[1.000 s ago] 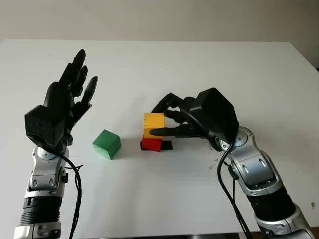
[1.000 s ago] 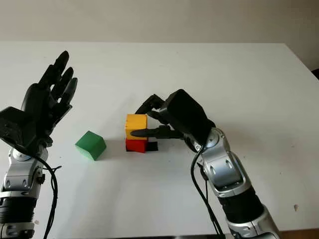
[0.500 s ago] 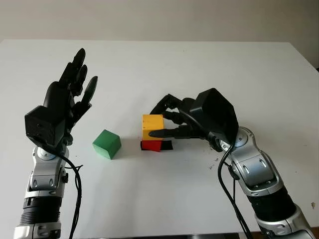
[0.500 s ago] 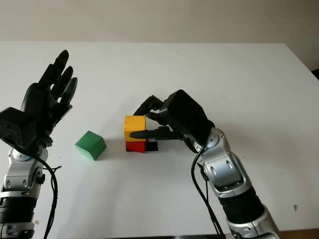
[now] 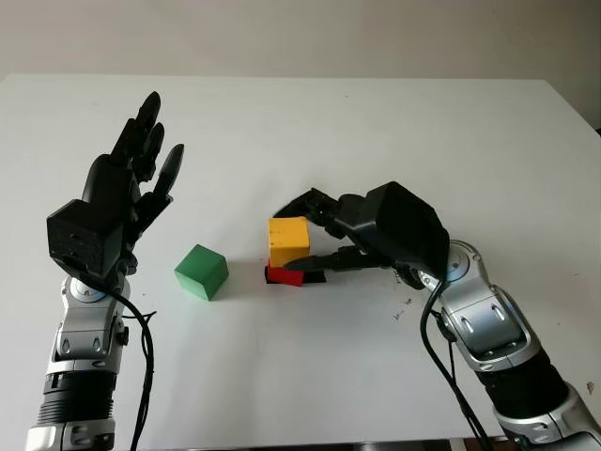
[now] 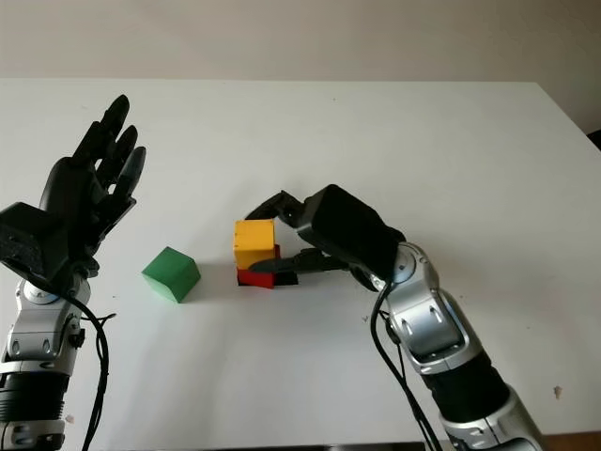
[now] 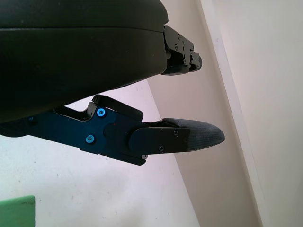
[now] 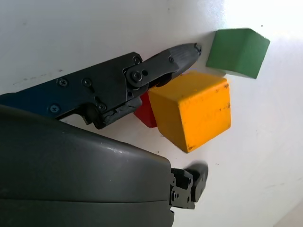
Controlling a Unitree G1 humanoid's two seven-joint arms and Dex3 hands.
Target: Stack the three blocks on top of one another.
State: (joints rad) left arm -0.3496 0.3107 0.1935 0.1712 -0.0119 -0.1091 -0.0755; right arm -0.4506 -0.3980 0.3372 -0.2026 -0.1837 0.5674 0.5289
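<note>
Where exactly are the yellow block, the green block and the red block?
yellow block [image 5: 288, 232], left eye view, top face.
green block [image 5: 201, 272], left eye view, middle of the cube.
red block [image 6: 254, 277], right eye view, visible front face.

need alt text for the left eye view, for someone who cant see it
A yellow block sits on a red block mid-table, the right hand open around them. A green block lies apart beside the stack; the left hand is raised, open.

Red block [image 5: 285, 275] mostly hidden under yellow block [image 5: 288, 241].

Yellow block [image 5: 288, 241]; red block [image 5: 285, 275]; green block [image 5: 201, 272] — white table [image 5: 376, 132].
</note>
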